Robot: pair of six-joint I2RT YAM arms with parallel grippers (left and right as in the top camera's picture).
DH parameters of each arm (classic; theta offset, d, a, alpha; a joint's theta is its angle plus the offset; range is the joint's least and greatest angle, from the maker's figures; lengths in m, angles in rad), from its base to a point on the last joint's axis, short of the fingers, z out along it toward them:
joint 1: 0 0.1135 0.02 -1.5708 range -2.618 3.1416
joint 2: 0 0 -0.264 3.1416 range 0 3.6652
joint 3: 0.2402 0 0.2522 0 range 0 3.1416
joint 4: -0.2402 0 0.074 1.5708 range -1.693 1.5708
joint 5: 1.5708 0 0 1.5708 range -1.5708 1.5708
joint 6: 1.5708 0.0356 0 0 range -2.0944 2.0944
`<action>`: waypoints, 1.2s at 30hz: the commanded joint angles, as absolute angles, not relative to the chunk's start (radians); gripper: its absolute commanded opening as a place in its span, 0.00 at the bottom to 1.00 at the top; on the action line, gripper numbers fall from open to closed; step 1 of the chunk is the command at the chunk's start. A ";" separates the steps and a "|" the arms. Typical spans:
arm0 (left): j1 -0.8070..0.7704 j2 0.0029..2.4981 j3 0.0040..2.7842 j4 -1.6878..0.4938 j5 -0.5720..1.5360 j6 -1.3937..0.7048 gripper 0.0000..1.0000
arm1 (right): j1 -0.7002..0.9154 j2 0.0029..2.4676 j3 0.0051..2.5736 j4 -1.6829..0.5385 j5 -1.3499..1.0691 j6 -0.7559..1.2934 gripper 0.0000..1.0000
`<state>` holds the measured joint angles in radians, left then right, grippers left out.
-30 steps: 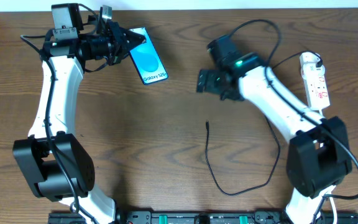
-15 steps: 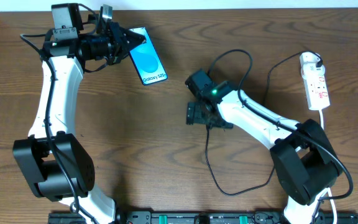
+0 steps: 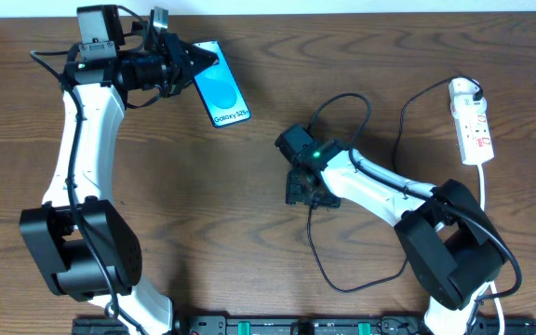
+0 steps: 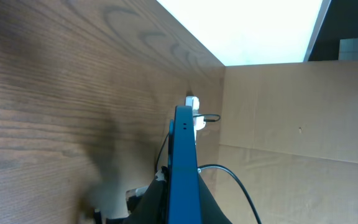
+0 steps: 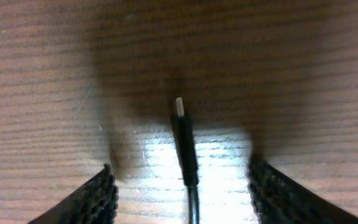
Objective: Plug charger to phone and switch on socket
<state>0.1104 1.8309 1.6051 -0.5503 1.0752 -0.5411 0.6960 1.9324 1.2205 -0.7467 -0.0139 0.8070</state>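
The phone [image 3: 221, 93], cyan screen up, sits in my left gripper [image 3: 194, 63] at the table's far left. In the left wrist view it stands edge-on as a blue slab [image 4: 184, 168] between the dark jaws [image 4: 182, 205]. My right gripper [image 3: 305, 191] hangs open low over the free end of the charger cable [image 3: 311, 244] at mid table. In the right wrist view the plug tip [image 5: 180, 107] lies on the wood between the two spread fingers [image 5: 182, 180], touching neither. The white socket [image 3: 471, 119] lies at the far right, with the black cable leading to its top end.
The charger cable loops near the table's front edge [image 3: 352, 290] and rises behind my right arm toward the socket. Cardboard walls [image 4: 291, 124] stand past the table's edge in the left wrist view. The wooden table [image 3: 203, 205] carries nothing else.
My right arm has swung left and toward the front, coming down over the cable's free end. The left arm and the phone have not moved.
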 commanded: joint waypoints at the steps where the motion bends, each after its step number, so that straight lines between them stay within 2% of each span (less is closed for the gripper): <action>1: 0.115 1.812 1.626 -0.550 1.114 -0.523 0.08 | 0.702 1.925 1.214 -0.740 -0.003 0.814 0.63; 5: 0.115 1.812 1.626 -0.550 1.114 -0.523 0.07 | 0.701 1.927 1.214 -0.730 0.010 0.814 0.58; 7: 0.115 1.812 1.626 -0.550 1.114 -0.523 0.08 | 0.701 1.929 1.214 -0.728 0.010 0.814 0.50; 9: 0.115 1.812 1.626 -0.550 1.114 -0.523 0.07 | 0.701 1.932 1.214 -0.728 0.009 0.815 0.39; 10: 0.115 1.812 1.626 -0.550 1.114 -0.523 0.07 | 0.701 1.933 1.214 -0.728 0.009 0.814 0.37; 14: 0.115 1.812 1.626 -0.550 1.114 -0.523 0.08 | 0.699 1.933 1.214 -0.722 0.009 0.807 0.11; 16: 0.115 1.812 1.626 -0.550 1.114 -0.523 0.08 | 0.697 1.933 1.214 -0.721 0.009 0.807 0.01; 24: 0.115 1.812 1.626 -0.549 1.114 -0.524 0.07 | 0.624 1.933 1.215 -0.725 -0.022 0.805 0.01; 27: 0.115 1.812 1.626 -0.548 1.115 -0.524 0.07 | 0.600 1.933 1.215 -0.698 -0.080 0.745 0.01; 31: 0.115 1.812 1.626 -0.536 1.128 -0.527 0.08 | 0.553 1.933 1.215 -0.588 -0.360 0.543 0.01; 36: 0.115 1.812 1.626 -0.408 1.258 -0.555 0.08 | 0.469 1.933 1.215 -0.468 -0.746 0.429 0.01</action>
